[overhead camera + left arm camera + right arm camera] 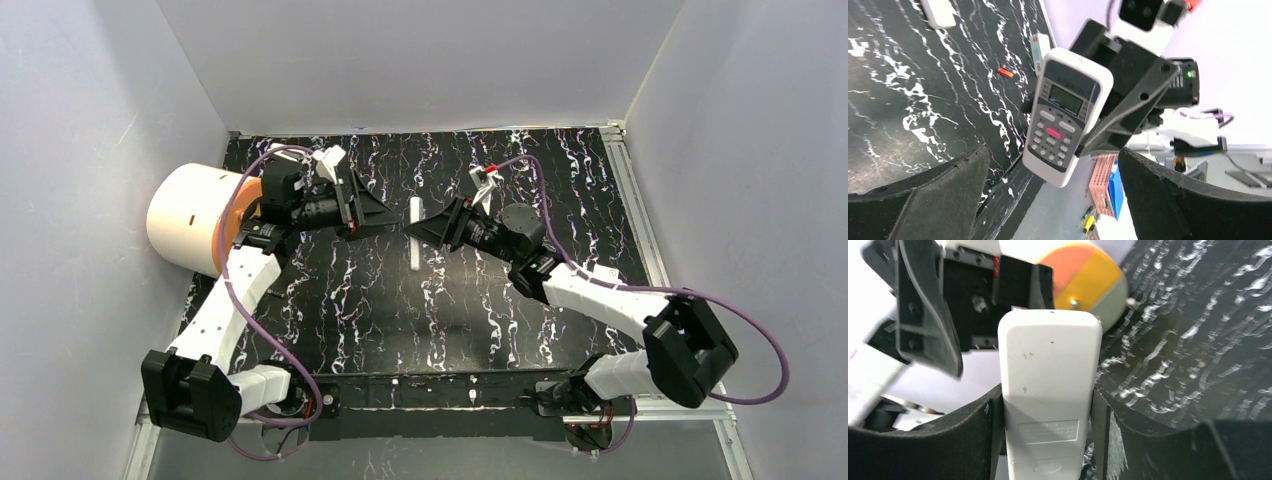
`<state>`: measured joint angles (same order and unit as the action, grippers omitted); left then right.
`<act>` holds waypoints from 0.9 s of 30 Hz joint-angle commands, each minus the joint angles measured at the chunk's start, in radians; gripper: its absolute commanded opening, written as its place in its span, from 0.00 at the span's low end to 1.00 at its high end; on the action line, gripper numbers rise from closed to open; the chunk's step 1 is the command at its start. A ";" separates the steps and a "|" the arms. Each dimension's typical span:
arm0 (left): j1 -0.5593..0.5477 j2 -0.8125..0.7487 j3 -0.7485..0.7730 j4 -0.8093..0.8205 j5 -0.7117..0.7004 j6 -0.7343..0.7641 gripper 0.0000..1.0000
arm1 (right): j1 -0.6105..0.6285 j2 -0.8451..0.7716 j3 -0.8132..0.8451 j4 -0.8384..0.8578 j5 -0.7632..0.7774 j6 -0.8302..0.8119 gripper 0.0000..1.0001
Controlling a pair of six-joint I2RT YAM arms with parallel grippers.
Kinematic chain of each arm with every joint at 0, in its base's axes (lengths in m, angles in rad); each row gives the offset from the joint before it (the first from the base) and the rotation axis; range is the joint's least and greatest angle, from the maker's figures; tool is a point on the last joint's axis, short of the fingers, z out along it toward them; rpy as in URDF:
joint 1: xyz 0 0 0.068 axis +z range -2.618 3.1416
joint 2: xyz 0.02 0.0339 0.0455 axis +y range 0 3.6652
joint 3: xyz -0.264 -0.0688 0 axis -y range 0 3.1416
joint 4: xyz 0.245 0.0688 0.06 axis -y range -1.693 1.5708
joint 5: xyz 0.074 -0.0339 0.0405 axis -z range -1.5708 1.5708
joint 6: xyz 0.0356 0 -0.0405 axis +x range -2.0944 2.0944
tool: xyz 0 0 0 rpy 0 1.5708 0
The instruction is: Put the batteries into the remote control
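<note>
1 remote control (1048, 390) clamped between right fingers (968, 440); left fingers (923, 200) spread, not touching.

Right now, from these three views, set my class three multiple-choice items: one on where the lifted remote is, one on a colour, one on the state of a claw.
1. Where is the remote with the screen?
A. Flat on the table
B. In the right claw, up in the air
C. Under the left arm's base

2. What colour is the battery lying on the black mat?
A. Blue
B. Green
C. Orange-red

3. How does the left claw stand?
A. Open, holding nothing
B. Shut on the remote
C. Shut on a battery

Answers:
1 B: the right wrist view shows both fingers pressed against the remote's sides.
2 C: the left wrist view shows a small orange-red cylinder on the mat.
3 A: its fingers stand wide apart, clear of the remote.
</note>
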<state>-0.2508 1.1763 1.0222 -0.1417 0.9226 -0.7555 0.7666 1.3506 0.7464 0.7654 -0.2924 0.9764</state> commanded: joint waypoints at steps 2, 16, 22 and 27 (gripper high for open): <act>0.062 -0.041 0.039 -0.073 -0.031 -0.024 0.98 | 0.006 -0.060 0.079 -0.355 -0.006 -0.399 0.39; 0.059 0.075 0.091 -0.361 -0.068 0.069 0.82 | 0.200 0.043 0.343 -0.737 0.243 -0.949 0.40; 0.050 0.106 0.071 -0.354 0.038 0.105 0.74 | 0.252 0.124 0.448 -0.825 0.268 -1.046 0.40; 0.050 0.139 0.049 -0.384 0.053 0.138 0.48 | 0.265 0.147 0.490 -0.840 0.273 -1.069 0.40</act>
<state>-0.1967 1.2957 1.0893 -0.4789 0.9077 -0.6643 1.0252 1.4986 1.1660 -0.0658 -0.0460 -0.0307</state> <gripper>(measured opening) 0.544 0.638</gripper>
